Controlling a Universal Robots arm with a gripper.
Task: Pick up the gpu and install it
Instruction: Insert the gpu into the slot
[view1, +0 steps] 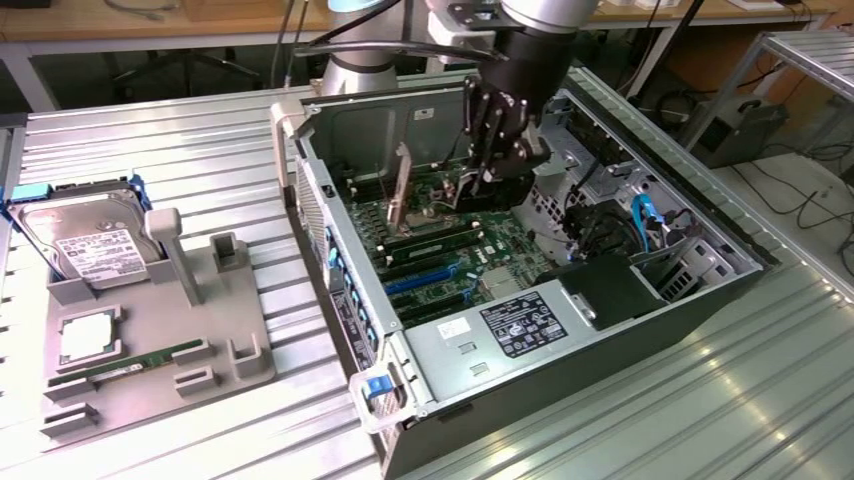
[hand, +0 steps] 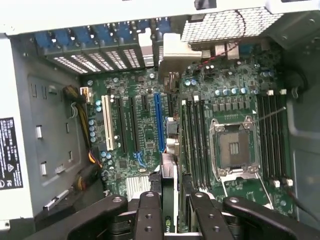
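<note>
Motherboard (hand: 145, 130) under gpu (hand: 169, 182) in end effector (hand: 173, 210)

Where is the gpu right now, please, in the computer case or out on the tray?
In the case: the gripper holds the gpu edge-on over the motherboard. Whether it is fully seated, I cannot tell.

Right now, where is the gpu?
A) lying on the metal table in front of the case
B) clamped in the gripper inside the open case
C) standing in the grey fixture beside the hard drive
B: in the wrist view the gripper is shut on the gpu, which is held edge-on over the motherboard inside the case.
</note>
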